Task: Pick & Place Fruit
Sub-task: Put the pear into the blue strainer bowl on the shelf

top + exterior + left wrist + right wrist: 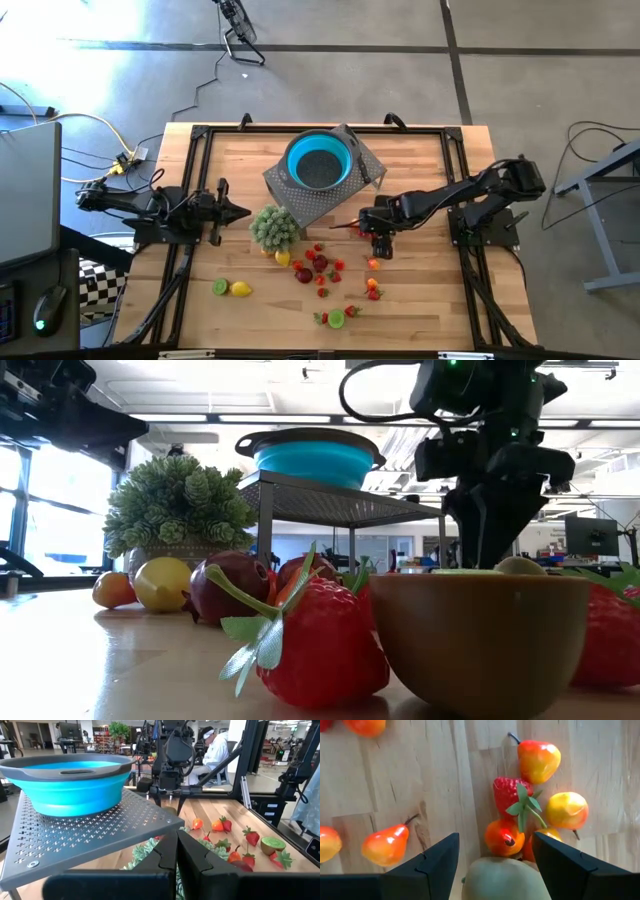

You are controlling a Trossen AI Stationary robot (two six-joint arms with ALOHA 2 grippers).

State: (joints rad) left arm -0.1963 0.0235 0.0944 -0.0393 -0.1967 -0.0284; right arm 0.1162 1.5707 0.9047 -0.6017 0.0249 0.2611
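The right gripper (492,865) hangs with its jaws spread wide over a cluster of fruit (509,836) on the wooden worktop (395,785), a pale green piece (505,880) lying between them but not visibly pinched. The pieces look light, hard and glossy, likely to roll or slip, so a squeeze across the roundest middle seems safest, clear of stems and leaves. More fruit (320,265) lies scattered mid-worktop, near a potted plant (272,228) and well apart from the blue bowl (320,160) on its perforated metal stand (325,200). The left gripper (240,211) waits clenched and empty beside the plant. Whether the green piece touches either finger is hidden.
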